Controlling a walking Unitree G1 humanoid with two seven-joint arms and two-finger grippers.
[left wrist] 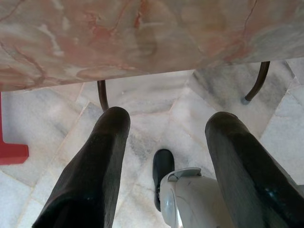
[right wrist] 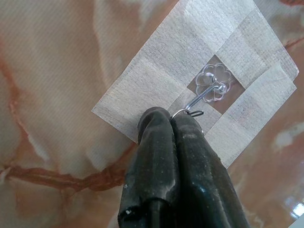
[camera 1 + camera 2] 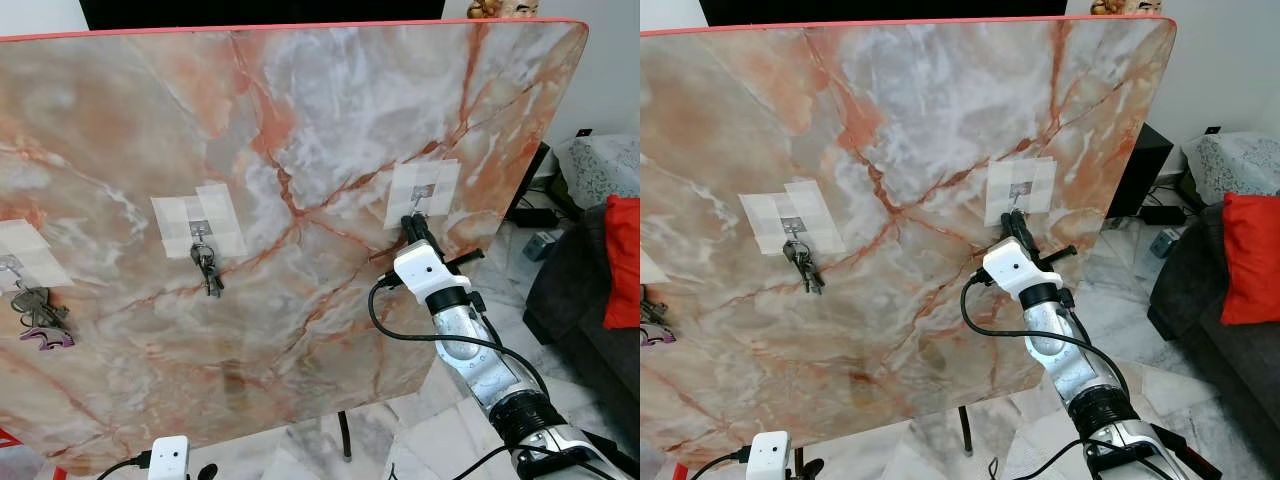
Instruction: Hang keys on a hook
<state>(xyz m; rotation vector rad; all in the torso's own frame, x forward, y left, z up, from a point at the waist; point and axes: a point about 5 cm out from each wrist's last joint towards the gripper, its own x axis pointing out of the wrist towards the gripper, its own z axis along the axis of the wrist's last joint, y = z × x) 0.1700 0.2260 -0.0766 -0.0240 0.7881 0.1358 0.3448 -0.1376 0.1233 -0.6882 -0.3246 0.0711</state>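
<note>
Right now the right pincer [image 2: 176, 124] is pressed up to the marbled board [image 3: 300, 120], its fingers closed together, with a thin wire ring [image 2: 190, 112] peeking out at their tips; whether keys hang below it I cannot tell. The hook [image 2: 213, 87], a clear flower-shaped one under crossed tape [image 3: 422, 192], sits just beyond the tips at about one o'clock, its wire arm slanting down toward the ring and nearly touching it. Two other hooks already carry key bunches: one [image 3: 207, 266] at board centre, another [image 3: 40, 315] toward nine o'clock. The left pincer [image 1: 166, 156] hangs low over the floor [image 1: 156, 104], fingers apart and empty, so the right arm is much the nearer.
</note>
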